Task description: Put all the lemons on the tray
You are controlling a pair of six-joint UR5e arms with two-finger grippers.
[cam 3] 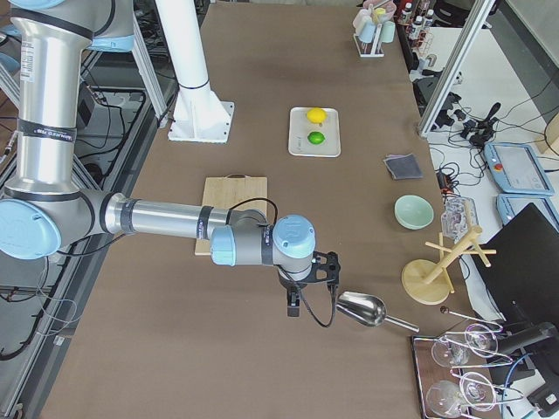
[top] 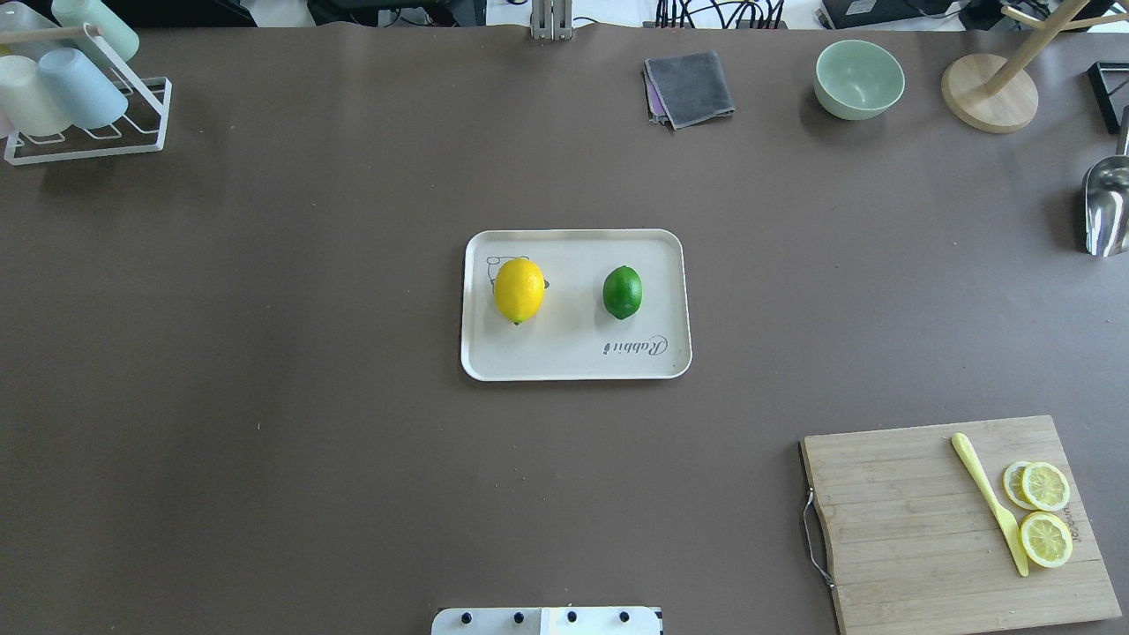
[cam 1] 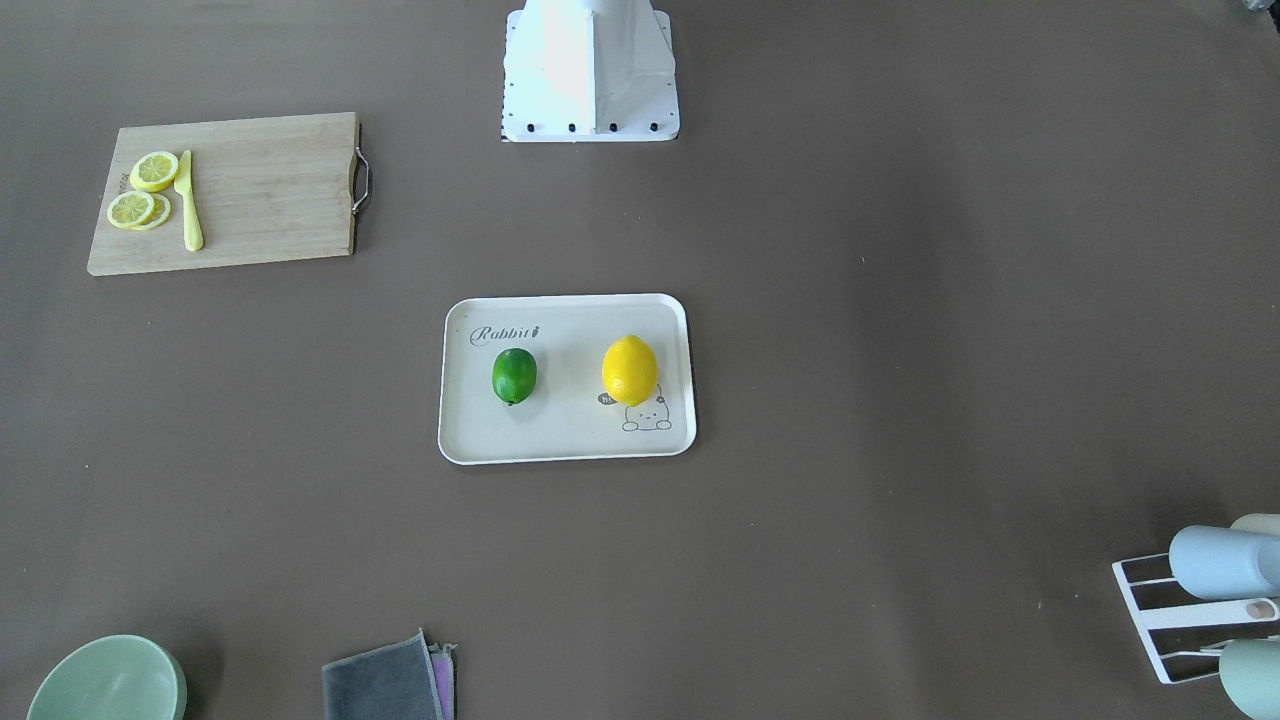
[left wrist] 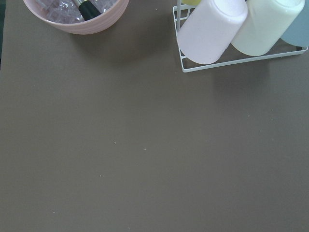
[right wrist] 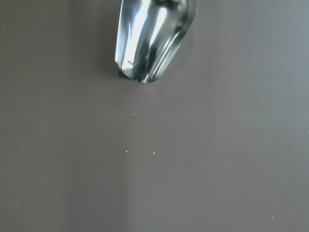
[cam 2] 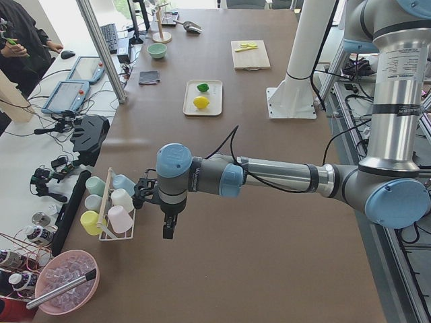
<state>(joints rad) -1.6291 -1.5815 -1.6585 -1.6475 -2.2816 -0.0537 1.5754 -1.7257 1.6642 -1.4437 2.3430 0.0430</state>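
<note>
The yellow lemon (top: 519, 290) and the dark green lemon (top: 622, 292) both lie on the beige tray (top: 573, 357) with the "Rabbit" script, at the table's middle. They also show in the front view: yellow lemon (cam 1: 629, 370), green lemon (cam 1: 514, 376), tray (cam 1: 565, 440). My left gripper (cam 2: 167, 230) hangs over the table far from the tray, beside the cup rack (cam 2: 111, 214). My right gripper (cam 3: 293, 305) hangs over the table's other end, next to a metal scoop (cam 3: 362, 309). I cannot tell whether either gripper is open or shut. Neither wrist view shows its fingers.
A wooden cutting board (top: 917, 529) with lemon slices (top: 1044, 513) and a yellow knife (top: 990, 503) lies at the near right. A green bowl (top: 858, 79), grey cloth (top: 690, 88), wooden stand (top: 990, 93) and scoop (top: 1106, 205) line the far right. A pink bowl (left wrist: 77, 14) lies by the rack.
</note>
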